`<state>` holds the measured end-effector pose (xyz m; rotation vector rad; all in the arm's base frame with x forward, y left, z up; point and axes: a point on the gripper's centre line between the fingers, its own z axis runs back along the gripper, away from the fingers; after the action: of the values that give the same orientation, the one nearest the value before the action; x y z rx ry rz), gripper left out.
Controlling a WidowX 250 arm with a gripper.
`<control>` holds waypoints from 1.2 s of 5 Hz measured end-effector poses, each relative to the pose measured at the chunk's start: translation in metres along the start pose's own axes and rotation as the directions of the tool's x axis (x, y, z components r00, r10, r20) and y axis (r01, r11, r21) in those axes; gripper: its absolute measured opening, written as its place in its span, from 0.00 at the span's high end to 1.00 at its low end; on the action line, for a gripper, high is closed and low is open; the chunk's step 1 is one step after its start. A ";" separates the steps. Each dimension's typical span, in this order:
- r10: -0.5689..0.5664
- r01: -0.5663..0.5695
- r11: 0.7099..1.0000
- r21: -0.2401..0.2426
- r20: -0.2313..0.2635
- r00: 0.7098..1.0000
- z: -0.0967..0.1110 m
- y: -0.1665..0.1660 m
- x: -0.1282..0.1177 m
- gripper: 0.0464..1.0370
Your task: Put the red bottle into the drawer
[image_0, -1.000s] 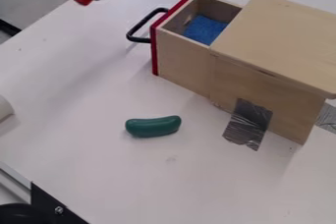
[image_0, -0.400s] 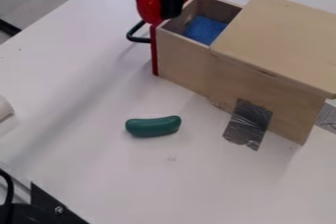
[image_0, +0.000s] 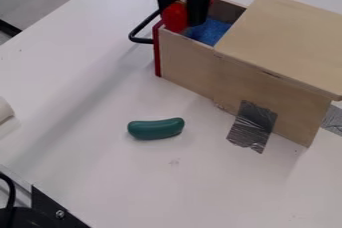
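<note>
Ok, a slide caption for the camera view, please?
The claw holds the red bottle at the front of the open drawer, a curved green toy on the table.

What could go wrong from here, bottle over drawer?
Jaws are closed on the red bottle near the red front: let go here, it might catch the rim and tip out by the handle.
It's held crosswise, both ends sticking out past the jaws; one could snag a drawer wall.
Blue pad inside may prop it up, so it could foul the box top on closing.
</note>
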<state>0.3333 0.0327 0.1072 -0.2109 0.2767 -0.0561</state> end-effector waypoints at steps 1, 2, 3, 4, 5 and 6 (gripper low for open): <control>0.067 -0.067 0.997 -0.030 -0.010 0.998 0.002 -0.004 0.001 0.39; 0.092 -0.093 0.994 -0.054 -0.017 0.996 0.003 -0.006 0.000 0.40; 0.110 -0.111 0.992 -0.058 -0.025 0.994 -0.003 -0.006 -0.001 0.39; 0.121 -0.122 0.992 -0.030 -0.019 0.992 -0.004 -0.006 0.001 0.39; 0.133 -0.133 0.991 -0.007 0.011 0.991 -0.004 -0.001 0.005 0.39; 0.138 -0.138 0.990 0.003 0.024 0.990 -0.004 0.001 0.007 0.39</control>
<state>0.3387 0.0325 0.1019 -0.1869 0.2668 0.0825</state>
